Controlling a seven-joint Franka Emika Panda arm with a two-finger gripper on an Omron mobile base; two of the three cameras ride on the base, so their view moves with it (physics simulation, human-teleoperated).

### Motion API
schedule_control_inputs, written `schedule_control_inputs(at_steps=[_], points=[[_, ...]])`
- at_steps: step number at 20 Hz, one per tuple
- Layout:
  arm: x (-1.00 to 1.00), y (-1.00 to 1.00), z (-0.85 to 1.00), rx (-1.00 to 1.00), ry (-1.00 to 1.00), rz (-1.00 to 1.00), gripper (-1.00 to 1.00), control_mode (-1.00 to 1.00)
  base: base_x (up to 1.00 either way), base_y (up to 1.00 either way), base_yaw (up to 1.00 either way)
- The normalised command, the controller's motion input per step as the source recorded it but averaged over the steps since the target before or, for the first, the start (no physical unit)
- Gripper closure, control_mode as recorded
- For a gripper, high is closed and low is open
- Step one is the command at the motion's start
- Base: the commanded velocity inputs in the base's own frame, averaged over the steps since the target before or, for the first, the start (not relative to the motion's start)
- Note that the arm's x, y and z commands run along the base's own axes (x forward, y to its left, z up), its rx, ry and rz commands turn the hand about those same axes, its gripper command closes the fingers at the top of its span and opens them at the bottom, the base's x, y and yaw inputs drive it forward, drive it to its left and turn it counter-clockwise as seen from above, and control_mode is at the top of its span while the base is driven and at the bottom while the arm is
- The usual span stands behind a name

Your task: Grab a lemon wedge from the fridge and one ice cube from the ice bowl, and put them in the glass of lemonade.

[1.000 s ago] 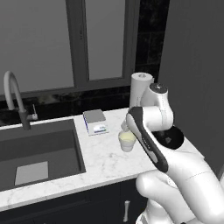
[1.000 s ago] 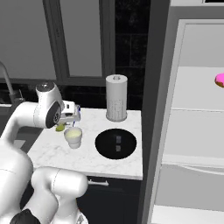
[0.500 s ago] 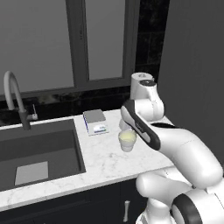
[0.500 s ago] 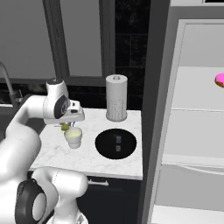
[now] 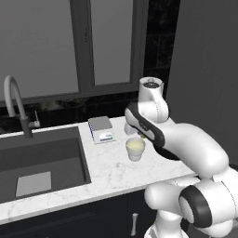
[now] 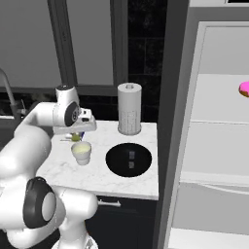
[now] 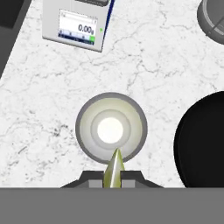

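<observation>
I have the arm folded high over the bench (image 5: 107, 172), its upper link sweeping across the right side and the wrist turned straight down, so the gripper (image 6: 76, 136) hangs just above the glass of lemonade (image 6: 81, 152). In the hand view the gripper (image 7: 113, 175) is pinching the lemon wedge (image 7: 113, 169) between its tips, the wedge standing thin-edge toward the camera at the near rim of the glass of lemonade (image 7: 111, 129), which sits almost centred below me. From the right base view I see the lemon wedge (image 6: 76, 138) as a small yellow-green spot under the hand, just above the glass. The glass stands mid-bench, with the ice bowl (image 6: 128, 159) just beside it toward the right edge, holding two small cubes, and the tall white perforated cylinder (image 6: 129, 115) at the back right corner. A small scale (image 7: 79, 24) lies behind the glass toward the sink (image 5: 39, 162). The fridge (image 6: 214, 146) stands open on the right, a pink doughnut (image 6: 244, 88) on a shelf. Compared with a second ago, the hand has swung from a tilted pose beside the glass to upright above it, and the forearm now lies further right.
</observation>
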Motion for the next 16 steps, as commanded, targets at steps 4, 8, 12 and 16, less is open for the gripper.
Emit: schedule_control_inputs(at_steps=[4, 8, 12, 16], points=[[0.39, 0.00, 0.00, 0.00, 0.00, 0.00, 1.00, -1.00, 0.00, 0.00, 0.00], [0.08, 0.07, 0.00, 0.00, 0.00, 0.00, 1.00, -1.00, 0.00, 0.00, 0.00], [0.12, 0.35, 0.00, 0.00, -0.12, 0.00, 1.00, -1.00, 0.00, 0.00, 0.00], [0.26, 0.12, -0.03, 0.00, -0.11, 0.00, 1.00, -1.00, 0.00, 0.00, 0.00]])
